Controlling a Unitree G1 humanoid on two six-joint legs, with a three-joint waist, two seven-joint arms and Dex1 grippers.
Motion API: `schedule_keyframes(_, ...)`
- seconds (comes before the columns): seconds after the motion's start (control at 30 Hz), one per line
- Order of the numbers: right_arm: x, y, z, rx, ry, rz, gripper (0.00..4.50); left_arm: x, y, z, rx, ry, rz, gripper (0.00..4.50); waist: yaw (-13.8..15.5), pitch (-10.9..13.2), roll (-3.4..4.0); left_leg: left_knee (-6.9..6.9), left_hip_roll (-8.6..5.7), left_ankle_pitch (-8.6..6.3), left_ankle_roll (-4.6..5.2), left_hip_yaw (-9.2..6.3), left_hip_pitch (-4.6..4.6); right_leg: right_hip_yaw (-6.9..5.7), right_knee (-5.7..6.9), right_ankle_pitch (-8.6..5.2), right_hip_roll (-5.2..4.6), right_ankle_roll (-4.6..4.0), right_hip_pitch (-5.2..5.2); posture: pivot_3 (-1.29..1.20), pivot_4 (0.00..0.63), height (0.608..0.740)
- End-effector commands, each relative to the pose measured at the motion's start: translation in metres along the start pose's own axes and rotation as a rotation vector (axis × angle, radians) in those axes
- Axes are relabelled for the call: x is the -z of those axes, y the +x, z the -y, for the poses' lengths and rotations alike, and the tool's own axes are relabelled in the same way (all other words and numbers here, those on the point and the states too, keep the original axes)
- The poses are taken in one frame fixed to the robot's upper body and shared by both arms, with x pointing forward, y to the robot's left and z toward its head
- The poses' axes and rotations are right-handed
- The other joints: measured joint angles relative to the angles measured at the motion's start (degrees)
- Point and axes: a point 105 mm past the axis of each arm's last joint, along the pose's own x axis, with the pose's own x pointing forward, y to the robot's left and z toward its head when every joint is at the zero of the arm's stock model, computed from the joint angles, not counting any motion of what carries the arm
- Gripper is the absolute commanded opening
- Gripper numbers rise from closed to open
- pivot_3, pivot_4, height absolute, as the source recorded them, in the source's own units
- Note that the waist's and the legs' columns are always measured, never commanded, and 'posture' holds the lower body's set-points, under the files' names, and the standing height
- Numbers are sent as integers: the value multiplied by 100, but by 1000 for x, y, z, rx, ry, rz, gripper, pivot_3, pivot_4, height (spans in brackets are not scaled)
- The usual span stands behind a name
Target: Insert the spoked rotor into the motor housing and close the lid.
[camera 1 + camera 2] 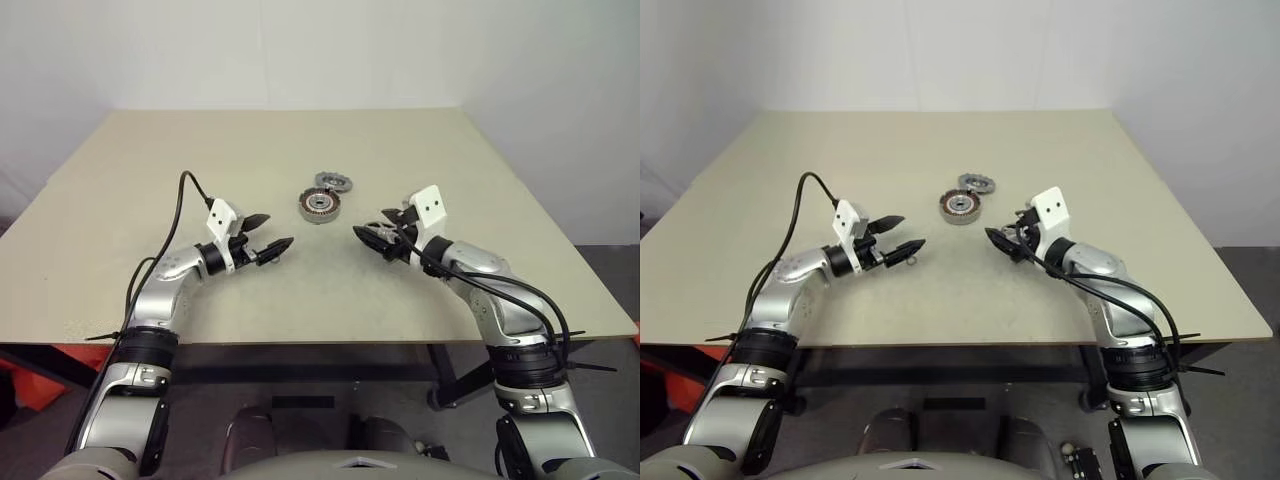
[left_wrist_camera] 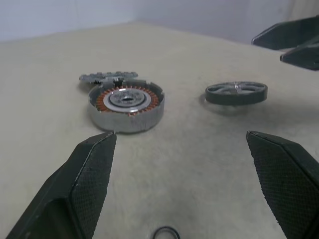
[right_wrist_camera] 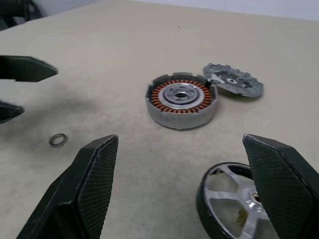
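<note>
- The motor housing (image 3: 182,101), a short round grey-metal puck, sits flat on my table at about twelve o'clock from me. It lies open side up, with a ring of copper-brown windings around a silver hub.
- The lid (image 3: 233,80), a smaller flat dull-grey disc with notched edge and dark cut-outs, lies just behind the housing at its one o'clock, touching it or nearly so.
- The spoked rotor (image 3: 234,201), a silver wheel with pale spokes and dark rim, lies flat at the housing's four o'clock, apart from it.
</note>
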Motion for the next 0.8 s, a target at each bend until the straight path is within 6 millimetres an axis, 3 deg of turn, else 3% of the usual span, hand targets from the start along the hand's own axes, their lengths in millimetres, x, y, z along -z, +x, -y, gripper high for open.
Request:
schedule_keyframes(0.03, -13, 0, -1, -8, -39, 39, 4105, -14, 0, -1, -4, 47, 39, 4394, 0, 0, 0, 0, 0, 0, 0, 0, 0, 0, 0, 0, 0, 0, 0, 0, 0, 740)
schedule_keyframes(0.4, -9, 1, 13, 74, -30, 29, 4105, -16, 2, -5, -12, 45, 50, 4394, 0, 0, 0, 1, 0, 0, 0, 0, 0, 0, 0, 0, 0, 0, 0, 0, 0, 740)
schedule_keyframes(0.8, -7, 0, 12, 59, -37, 21, 4105, -12, 3, -4, 5, 36, 44, 4394, 0, 0, 0, 1, 0, 0, -1, 0, 0, 0, 0, 0, 0, 0, 0, 0, 0, 740)
